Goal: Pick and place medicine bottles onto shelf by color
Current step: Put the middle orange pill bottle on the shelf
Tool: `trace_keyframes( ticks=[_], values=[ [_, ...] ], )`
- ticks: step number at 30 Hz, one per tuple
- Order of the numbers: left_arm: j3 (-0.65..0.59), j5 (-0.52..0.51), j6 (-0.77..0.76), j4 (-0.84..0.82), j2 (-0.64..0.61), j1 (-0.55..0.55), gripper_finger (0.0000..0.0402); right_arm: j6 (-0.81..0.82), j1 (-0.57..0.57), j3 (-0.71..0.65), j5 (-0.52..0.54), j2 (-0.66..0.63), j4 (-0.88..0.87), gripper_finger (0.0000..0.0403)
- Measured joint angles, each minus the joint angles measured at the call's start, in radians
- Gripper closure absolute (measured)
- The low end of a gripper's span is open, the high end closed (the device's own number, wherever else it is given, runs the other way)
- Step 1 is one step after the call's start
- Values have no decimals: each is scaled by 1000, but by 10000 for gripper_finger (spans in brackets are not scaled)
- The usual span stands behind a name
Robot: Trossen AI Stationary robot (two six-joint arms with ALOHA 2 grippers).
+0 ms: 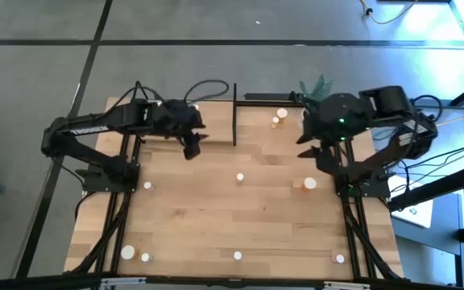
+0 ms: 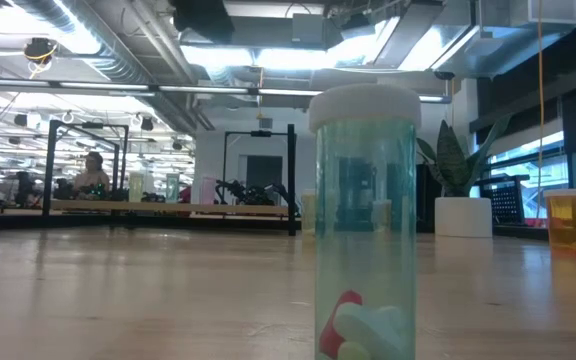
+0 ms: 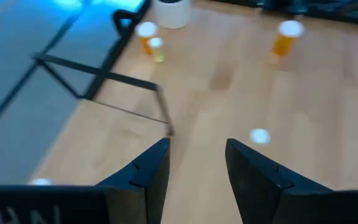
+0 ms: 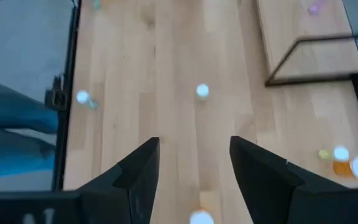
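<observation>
Both arms hover over the table's far half, their jaws parted and empty.

From above we see the left gripper (image 1: 192, 147) just left of the shelf's (image 1: 266, 129) upright black bar, and the right gripper (image 1: 311, 150) near the plant; the left wrist view shows bare wood between the fingers, the right one an orange bottle on the table below. Two medicine bottles (image 1: 279, 118) stand on the table, next to the white plant pot (image 3: 171, 12); the others lie scattered across the table (image 1: 216, 217). The low view alone shows a greenish bottle (image 2: 364, 225) up close, blocking much of the room, and what may be a person (image 2: 92, 175) seated far behind.
</observation>
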Motion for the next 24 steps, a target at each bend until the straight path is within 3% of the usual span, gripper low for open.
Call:
trace_keyframes(
  ticks=[7,11,18,24],
  values=[
    [0,-3,-95,47,0,-155,253,34,47,-260,-4,-182,-3,205],
    [0,-4,-130,90,0,-231,253,55,113,-378,-72,-239,-3,205],
    [0,-18,-97,140,4,-327,253,141,227,-519,-67,-248,3,205],
    [0,-7,-12,157,5,-345,253,227,262,-600,-34,-247,46,205]
  ],
)
